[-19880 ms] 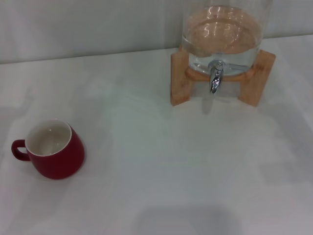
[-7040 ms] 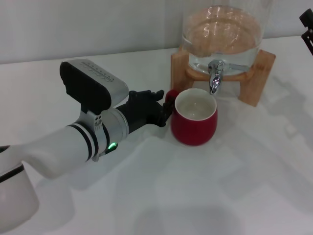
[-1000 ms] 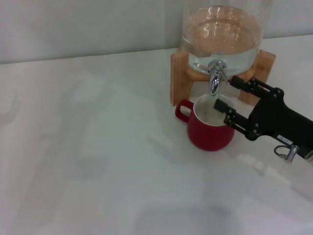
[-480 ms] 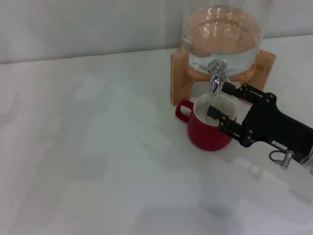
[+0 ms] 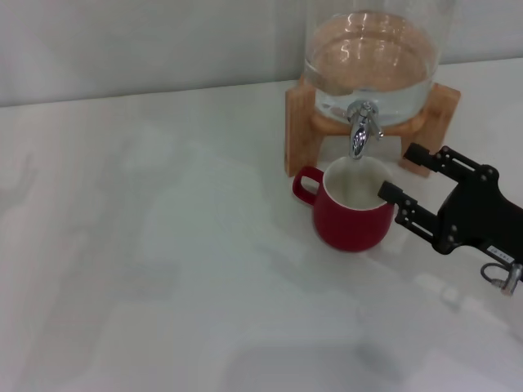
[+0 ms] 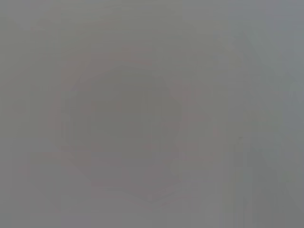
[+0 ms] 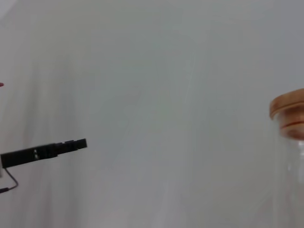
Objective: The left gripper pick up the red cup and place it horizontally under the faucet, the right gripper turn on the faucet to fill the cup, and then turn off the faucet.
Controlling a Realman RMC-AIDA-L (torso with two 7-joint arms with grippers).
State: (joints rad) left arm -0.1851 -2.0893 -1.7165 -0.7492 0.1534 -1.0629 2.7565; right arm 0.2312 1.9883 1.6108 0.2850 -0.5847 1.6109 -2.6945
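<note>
glossy red ceramic cup point(image 5: 352, 218), shiny chrome faucet point(image 5: 360, 128), light wood stand point(image 5: 300, 135), clear glass dispenser point(image 5: 374, 53), matt blk right gripper point(image 5: 404, 175)

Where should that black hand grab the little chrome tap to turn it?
Probably the short lever on top of the faucet, approached from the robot's right, where the open right hand hovers. The lever sticks out above the spout, while the red cup blocks access from below.

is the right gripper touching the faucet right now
Apart. In the head view the right gripper sits open beside the red cup, with white table and wooden stand visible between its finger bars and the faucet.
</note>
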